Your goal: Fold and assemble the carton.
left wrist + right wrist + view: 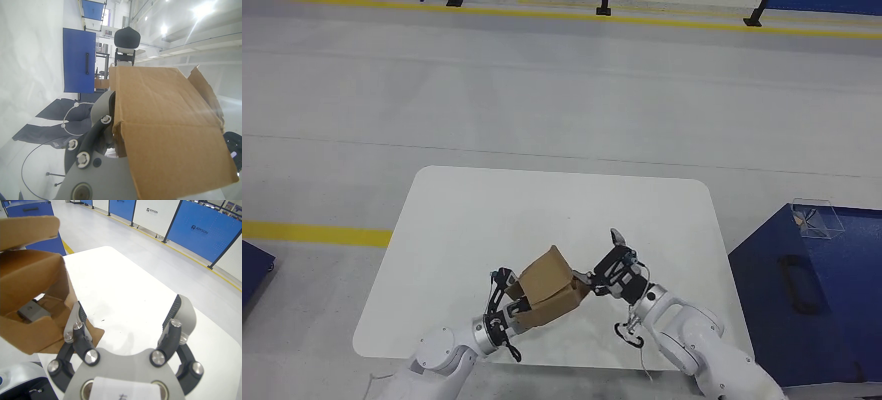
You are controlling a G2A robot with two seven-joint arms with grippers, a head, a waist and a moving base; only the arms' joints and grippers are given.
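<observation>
1. Carton (547, 283): brown, partly formed, flaps loose. It sits tilted over the near part of the white table (542, 200), between the two grippers.
2. Left gripper (509, 298): pinching a carton wall. The right wrist view shows one grey finger pad (31, 311) inside the box.
3. Right gripper (128, 303): fingers spread wide, nothing between them. One finger (75, 317) touches the carton's flap edge, the other is over bare table.
</observation>
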